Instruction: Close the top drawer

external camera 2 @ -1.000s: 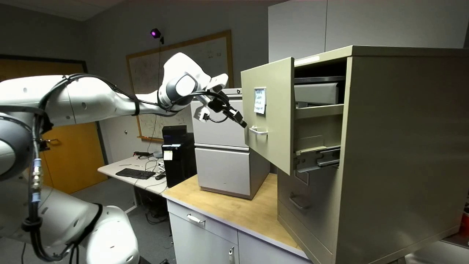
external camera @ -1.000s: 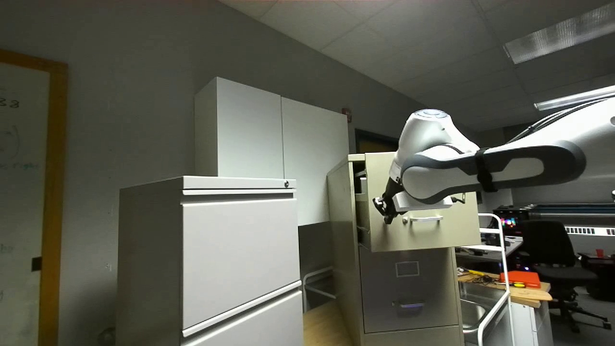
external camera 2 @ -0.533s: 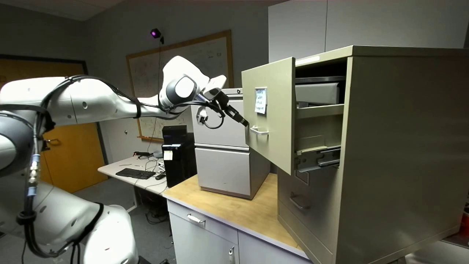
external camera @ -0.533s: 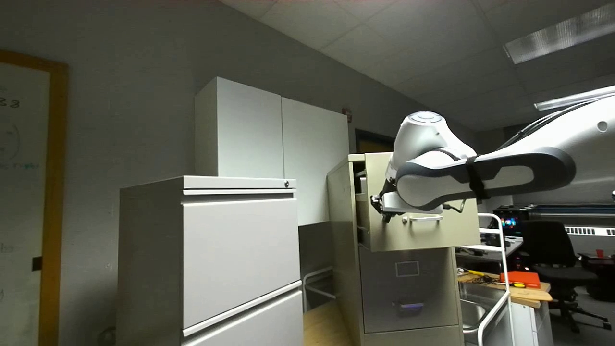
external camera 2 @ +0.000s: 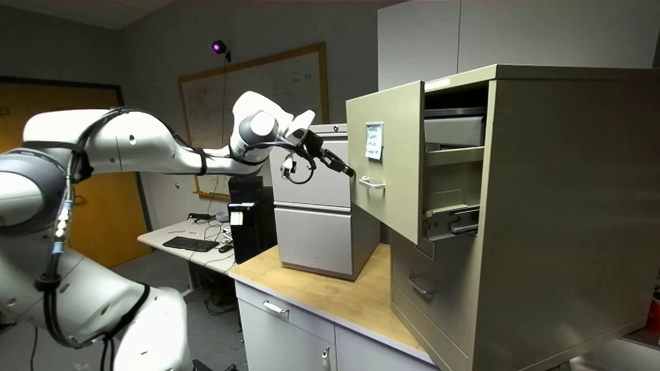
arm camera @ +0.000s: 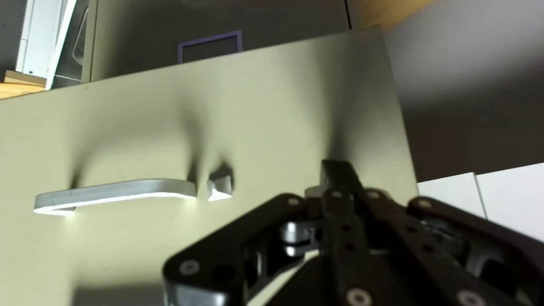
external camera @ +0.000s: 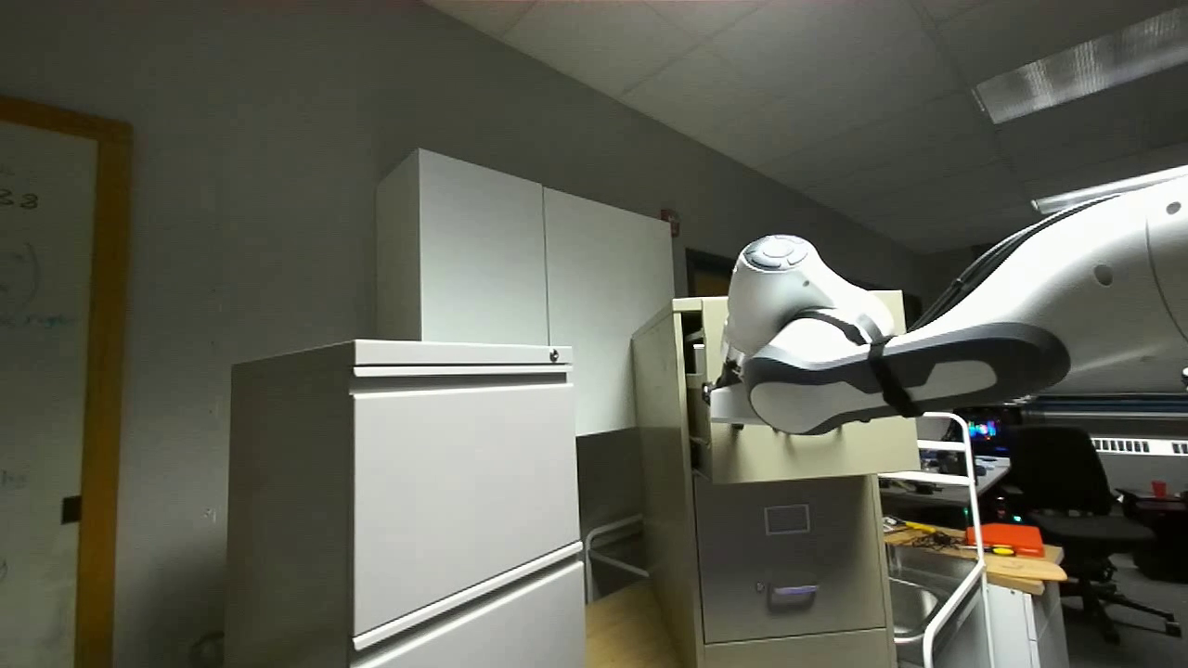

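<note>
The top drawer of the beige filing cabinet stands partly pulled out, its flat front [external camera 2: 394,159] and inside showing in an exterior view. Its front also shows below the arm in an exterior view [external camera: 817,459] and fills much of the wrist view [arm camera: 272,110]. The metal pull handle [arm camera: 123,191] and a small lock knob [arm camera: 220,188] lie to the left of my gripper in the wrist view. My gripper [arm camera: 338,165] is shut with nothing between its fingers. Its fingertips [external camera 2: 351,172] seem to press on the drawer front near its side edge, beside the handle.
A pale grey cabinet [external camera 2: 314,242] stands on the wooden counter [external camera 2: 330,286] beside the filing cabinet [external camera 2: 562,216]. A lower beige drawer [external camera: 789,557] is closed. A white cart frame [external camera: 973,520] stands on the filing cabinet's far side. White wall cabinets [external camera: 603,306] hang behind.
My gripper has moved onto the drawer front. The top drawer has slid slightly inward in the last half second.
</note>
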Controlling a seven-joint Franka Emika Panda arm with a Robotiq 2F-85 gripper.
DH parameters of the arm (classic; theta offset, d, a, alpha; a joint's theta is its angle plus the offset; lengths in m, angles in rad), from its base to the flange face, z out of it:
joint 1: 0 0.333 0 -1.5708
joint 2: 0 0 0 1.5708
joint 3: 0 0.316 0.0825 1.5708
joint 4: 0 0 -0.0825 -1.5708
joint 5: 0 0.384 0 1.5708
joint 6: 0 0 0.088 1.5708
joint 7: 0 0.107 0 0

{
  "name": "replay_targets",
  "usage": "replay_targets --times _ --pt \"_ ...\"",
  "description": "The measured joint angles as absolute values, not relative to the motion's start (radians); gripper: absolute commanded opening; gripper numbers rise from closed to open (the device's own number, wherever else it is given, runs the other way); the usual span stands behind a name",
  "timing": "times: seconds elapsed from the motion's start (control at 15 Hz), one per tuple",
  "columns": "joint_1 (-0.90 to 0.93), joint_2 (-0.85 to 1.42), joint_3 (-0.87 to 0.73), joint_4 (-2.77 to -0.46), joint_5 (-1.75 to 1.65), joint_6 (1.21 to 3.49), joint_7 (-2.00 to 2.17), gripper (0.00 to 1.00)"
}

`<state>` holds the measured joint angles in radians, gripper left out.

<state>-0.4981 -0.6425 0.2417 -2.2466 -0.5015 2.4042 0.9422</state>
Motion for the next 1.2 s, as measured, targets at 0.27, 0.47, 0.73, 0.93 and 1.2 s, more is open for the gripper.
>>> replay_targets --times 0.27,0.47,0.73,0.93,1.2 --pt "-0.506 -0.566 0.273 -2.185 -0.62 2.402 1.04 0.0" --pt "-0.49 -0.498 0.28 -2.126 -0.72 2.376 1.11 0.0" --pt "-0.437 -0.407 0.272 -2.043 -0.859 2.286 1.212 0.0" --pt "-0.368 -0.339 0.242 -1.978 -0.938 2.193 1.272 0.0" --pt "-0.297 -0.261 0.204 -1.894 -0.985 2.093 1.301 0.0"
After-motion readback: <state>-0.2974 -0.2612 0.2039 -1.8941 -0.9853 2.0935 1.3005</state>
